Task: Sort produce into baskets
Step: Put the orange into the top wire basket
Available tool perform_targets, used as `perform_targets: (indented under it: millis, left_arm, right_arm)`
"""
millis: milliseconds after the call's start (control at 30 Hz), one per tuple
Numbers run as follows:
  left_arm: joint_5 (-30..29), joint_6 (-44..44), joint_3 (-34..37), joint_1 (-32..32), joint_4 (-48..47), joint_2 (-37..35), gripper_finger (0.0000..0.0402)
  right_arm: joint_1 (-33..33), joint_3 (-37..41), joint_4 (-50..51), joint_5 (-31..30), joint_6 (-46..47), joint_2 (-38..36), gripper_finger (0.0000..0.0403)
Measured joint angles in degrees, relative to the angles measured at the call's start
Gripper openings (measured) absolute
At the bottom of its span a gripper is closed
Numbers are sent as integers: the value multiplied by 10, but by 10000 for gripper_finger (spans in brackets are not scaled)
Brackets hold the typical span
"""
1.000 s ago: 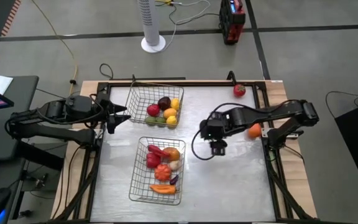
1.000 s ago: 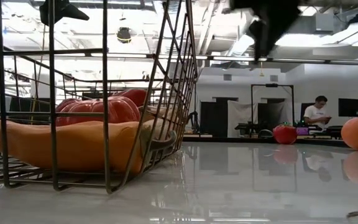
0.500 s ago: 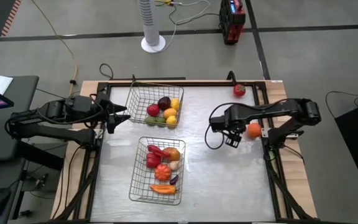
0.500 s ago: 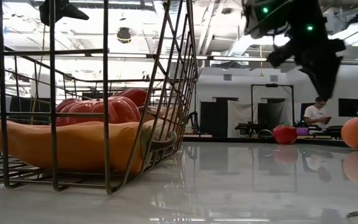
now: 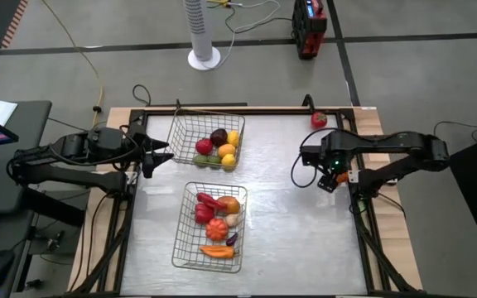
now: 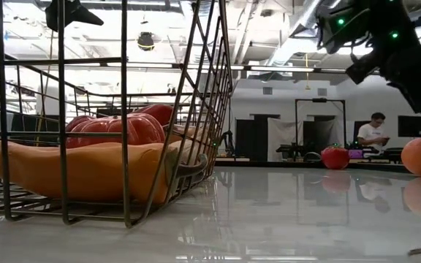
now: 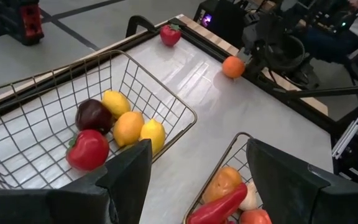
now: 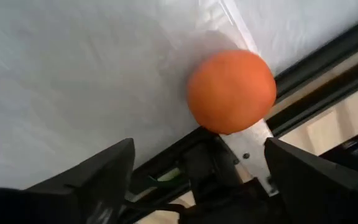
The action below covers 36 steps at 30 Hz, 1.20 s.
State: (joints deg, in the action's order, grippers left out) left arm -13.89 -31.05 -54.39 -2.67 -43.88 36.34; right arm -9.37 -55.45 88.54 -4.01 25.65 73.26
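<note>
The near basket point(image 5: 209, 228) and the far basket point(image 5: 206, 139) already hold most of the produce. At the table's right edge the right gripper point(image 5: 331, 172), fingers spread and empty, hovers over the orange point(image 8: 231, 91). A red piece point(image 5: 319, 120) waits far right. The left gripper point(image 5: 157, 153) idles open at the left.
</note>
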Motion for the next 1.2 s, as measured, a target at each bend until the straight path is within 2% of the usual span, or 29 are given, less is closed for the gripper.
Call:
perform_targets:
  millis: [67,333,733,900,1200]
  left_arm:
    - [-2,0,0,0,-3,0,249]
    - [-3,0,0,0,-4,0,249]
    - [1,0,0,0,-4,0,249]
    - [1,0,0,0,-4,0,249]
    - [3,0,0,0,-4,0,249]
  right_arm:
    - [-11,12,-3,4,18,-12,394]
    - [-60,79,-45,30,54,-47,397]
    - [-145,112,-99,12,21,-35,398]
    - [-163,126,-98,21,-24,-2,398]
    - [-158,127,-135,22,-93,101,397]
